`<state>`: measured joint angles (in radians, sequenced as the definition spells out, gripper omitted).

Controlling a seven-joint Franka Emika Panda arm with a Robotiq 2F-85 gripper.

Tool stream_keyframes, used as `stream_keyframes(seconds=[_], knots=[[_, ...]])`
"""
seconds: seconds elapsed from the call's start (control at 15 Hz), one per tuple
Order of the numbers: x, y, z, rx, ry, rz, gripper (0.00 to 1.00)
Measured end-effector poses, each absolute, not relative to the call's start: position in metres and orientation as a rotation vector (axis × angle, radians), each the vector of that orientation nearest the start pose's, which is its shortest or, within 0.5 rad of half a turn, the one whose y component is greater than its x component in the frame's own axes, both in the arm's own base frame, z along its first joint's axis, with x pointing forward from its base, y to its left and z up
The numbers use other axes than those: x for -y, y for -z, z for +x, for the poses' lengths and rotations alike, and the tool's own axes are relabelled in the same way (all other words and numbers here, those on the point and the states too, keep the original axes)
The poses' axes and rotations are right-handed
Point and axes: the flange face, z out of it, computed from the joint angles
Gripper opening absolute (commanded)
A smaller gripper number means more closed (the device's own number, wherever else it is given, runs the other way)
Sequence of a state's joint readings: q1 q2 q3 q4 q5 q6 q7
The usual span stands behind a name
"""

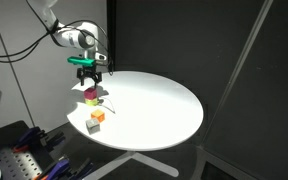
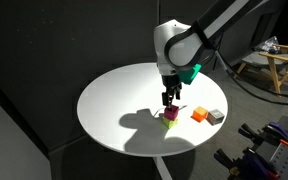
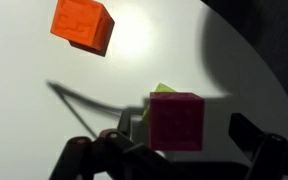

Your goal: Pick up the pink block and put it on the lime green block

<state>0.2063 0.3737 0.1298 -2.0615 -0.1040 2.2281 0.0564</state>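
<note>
The pink block sits on top of the lime green block, of which only a corner shows behind it in the wrist view. In both exterior views the pink block stands stacked on the lime green block on the white round table. My gripper is open. Its fingers are above the pink block, not around it. In the exterior views the gripper hangs just above the stack.
An orange cube and a whitish-grey cube lie close to the stack near the table's edge. Dark curtains and a metal frame stand behind the table.
</note>
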Motion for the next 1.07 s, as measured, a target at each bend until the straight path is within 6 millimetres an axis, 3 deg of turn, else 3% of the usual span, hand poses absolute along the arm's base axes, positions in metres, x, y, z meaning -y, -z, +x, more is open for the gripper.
stream_keyframes(seconds=[0.47,1.07], knots=[[-0.172,-0.279,0.522,0.361,-0.267,-3.162,1.00],[-0.116,-0.325,0.495,-0.016,-0.189,-3.160,1.00]])
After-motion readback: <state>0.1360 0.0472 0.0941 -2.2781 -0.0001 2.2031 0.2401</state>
